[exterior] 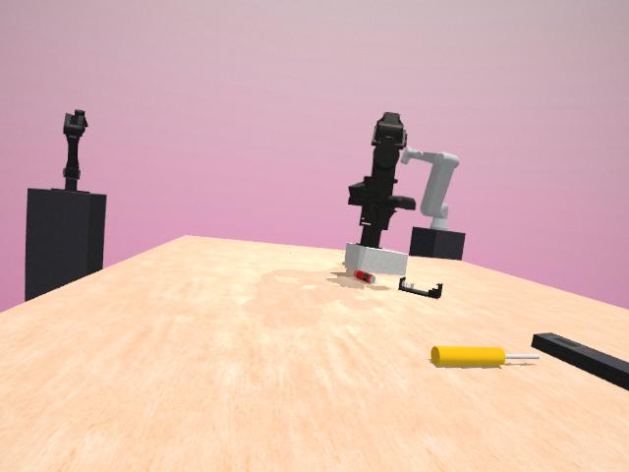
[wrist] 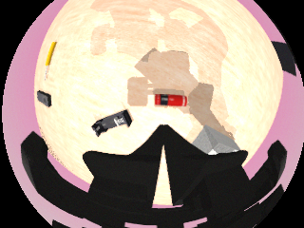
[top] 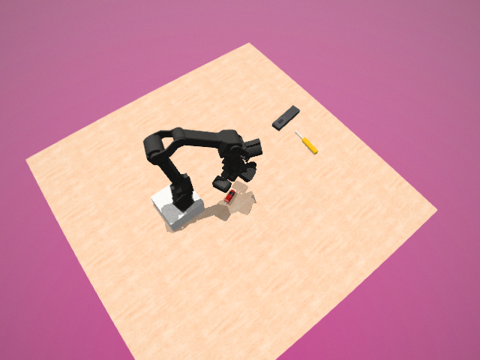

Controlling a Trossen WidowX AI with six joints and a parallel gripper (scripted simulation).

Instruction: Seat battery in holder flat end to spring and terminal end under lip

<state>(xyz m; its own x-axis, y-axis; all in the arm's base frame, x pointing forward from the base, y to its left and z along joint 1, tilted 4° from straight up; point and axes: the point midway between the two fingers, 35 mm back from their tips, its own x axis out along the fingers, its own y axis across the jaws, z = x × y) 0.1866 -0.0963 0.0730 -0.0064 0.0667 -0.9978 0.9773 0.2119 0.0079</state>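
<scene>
My black two-fingered gripper was closed tight on nothing, up above the surface, and there lay the red cylindrical battery on its side, outside the black plastic holder! I needed to open wide, straddle its middle squarely, then close gently.

Open air separates the raised gripper from the tabletop; low passage beneath is obstructed by the red battery and, near it, the holder's upright ends.
</scene>
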